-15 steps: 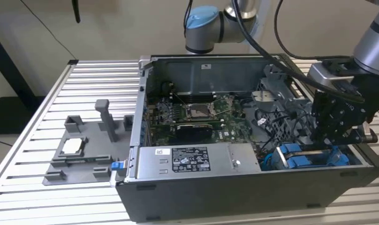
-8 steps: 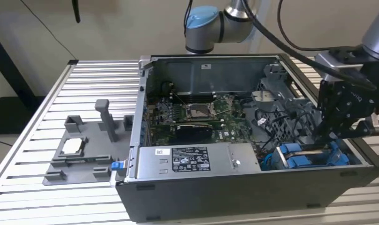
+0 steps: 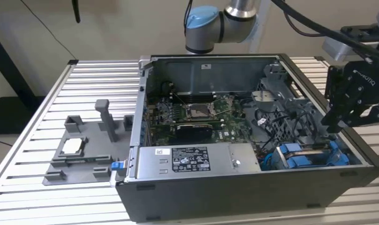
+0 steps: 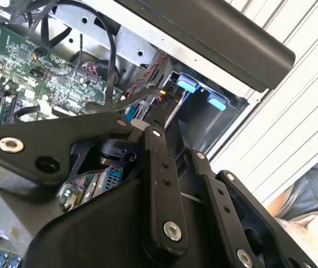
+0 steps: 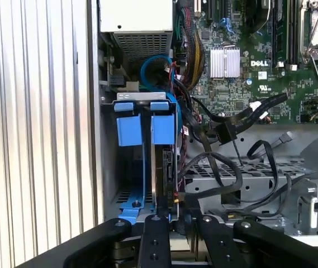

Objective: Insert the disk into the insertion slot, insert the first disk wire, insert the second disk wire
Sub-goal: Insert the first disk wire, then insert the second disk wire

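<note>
The disk [image 5: 165, 173] stands on edge in the insertion slot [image 5: 112, 184], its blue carrier tabs [image 5: 142, 124] at the slot's open end. In the exterior view the blue carrier [image 3: 308, 155] sits in the case's near corner, on the exterior view's right. My black gripper [image 3: 343, 123] hangs just above that corner, over the disk's end [image 4: 172, 106]. A black wire with a dark connector [image 5: 224, 134] lies loose over the metal cage beside the disk. More black wires [image 5: 259, 167] loop across that cage.
The open computer case [image 3: 252, 197] holds a green motherboard [image 3: 202, 115] and a grey labelled power-supply box [image 3: 189, 161]. A grey fixture [image 3: 83, 157] stands on the slatted table at the exterior view's left. A person's sleeve [image 4: 315, 195] shows beyond the case.
</note>
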`<state>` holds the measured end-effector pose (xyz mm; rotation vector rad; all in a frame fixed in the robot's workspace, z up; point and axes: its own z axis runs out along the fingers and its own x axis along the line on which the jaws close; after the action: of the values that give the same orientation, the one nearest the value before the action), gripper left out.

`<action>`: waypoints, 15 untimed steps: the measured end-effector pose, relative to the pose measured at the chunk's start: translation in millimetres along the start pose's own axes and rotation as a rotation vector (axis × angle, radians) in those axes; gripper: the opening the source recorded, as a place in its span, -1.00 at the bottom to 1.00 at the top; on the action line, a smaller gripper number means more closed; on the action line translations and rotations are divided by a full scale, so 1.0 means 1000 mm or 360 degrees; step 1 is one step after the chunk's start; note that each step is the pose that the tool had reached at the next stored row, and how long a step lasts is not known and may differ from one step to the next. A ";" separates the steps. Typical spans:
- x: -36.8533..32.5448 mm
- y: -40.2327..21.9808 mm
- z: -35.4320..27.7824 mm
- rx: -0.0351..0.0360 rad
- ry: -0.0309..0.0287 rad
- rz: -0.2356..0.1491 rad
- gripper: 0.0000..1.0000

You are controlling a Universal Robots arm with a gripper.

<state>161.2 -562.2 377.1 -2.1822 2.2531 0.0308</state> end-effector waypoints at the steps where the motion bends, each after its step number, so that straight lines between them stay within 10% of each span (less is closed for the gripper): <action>1: 0.0000 0.0000 0.0000 0.0000 -0.00005 0.0000 -0.47; 15: -0.0301 0.0010 -0.0016 0.0000 -0.00016 0.0002 -0.47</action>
<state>161.1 -532.1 379.2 -2.1802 2.2540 0.0319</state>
